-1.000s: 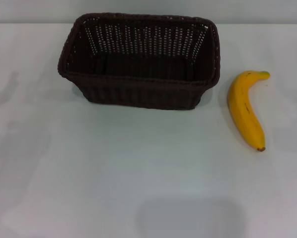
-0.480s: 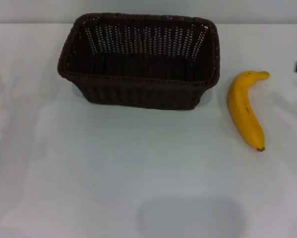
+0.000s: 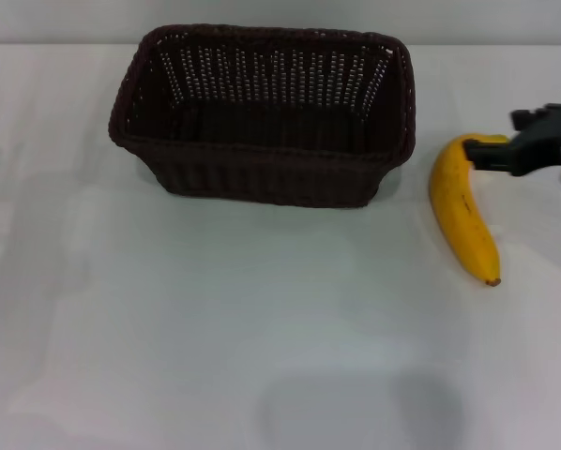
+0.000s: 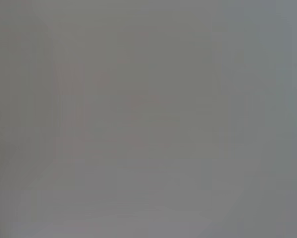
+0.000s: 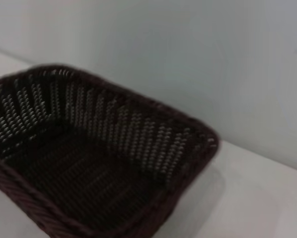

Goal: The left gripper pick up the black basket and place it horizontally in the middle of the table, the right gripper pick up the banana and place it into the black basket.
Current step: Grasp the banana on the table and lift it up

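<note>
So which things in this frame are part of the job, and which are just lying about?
Part of the job:
basket, standing empty on the table
banana, lying right of the basket
right claw, at the banana's stem end

Just lying about:
nothing visible

A plain grey wall (image 5: 188, 54) behind

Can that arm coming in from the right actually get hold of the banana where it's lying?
Probably yes. The right gripper is already at the banana's stem end, and the banana lies alone on the table, apart from the black basket, with nothing over it.
</note>
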